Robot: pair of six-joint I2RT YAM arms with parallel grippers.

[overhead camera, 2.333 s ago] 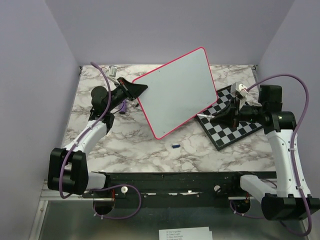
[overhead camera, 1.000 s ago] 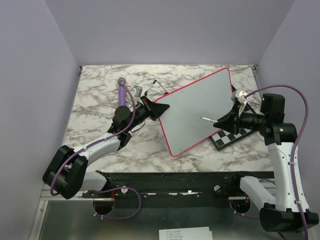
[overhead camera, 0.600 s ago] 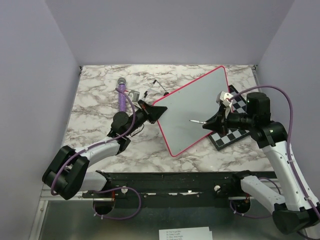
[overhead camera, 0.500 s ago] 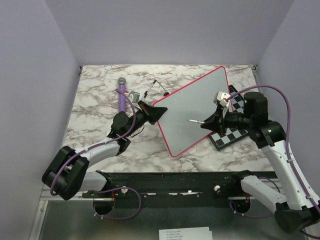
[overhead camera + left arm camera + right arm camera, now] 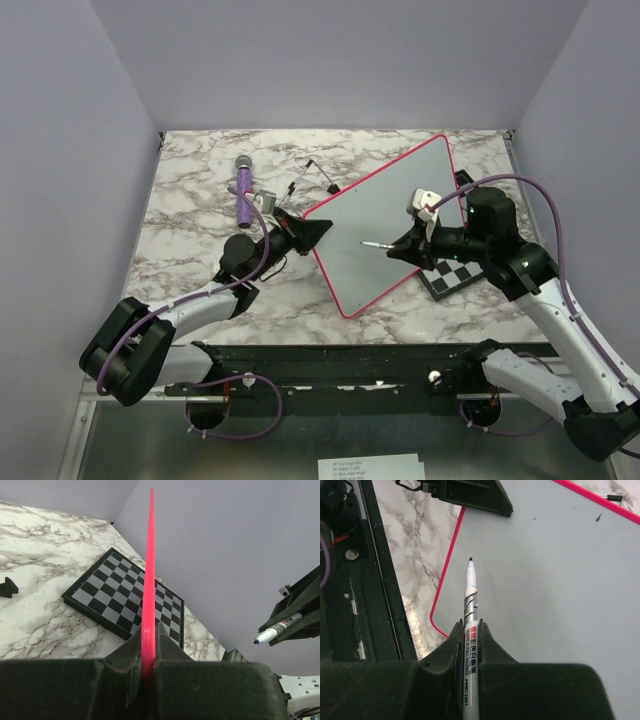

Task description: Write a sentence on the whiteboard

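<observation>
Whiteboard [image 5: 385, 215] rim inside left end effector [image 5: 315, 230]

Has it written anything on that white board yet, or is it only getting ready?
Done: the left claw grips the whiteboard by its rim, and the right claw holds an uncapped marker. In hand: its blue tip points at the board, clear of the surface. Left: the whole sentence; no writing shows.

Ahead of the marker [image 5: 469, 596], a gap, then bare whiteboard [image 5: 545, 580]. Blocked farther ahead by left gripper [image 5: 321, 227] on its rim; chessboard [image 5: 453, 277] low behind right gripper [image 5: 397, 248].
</observation>
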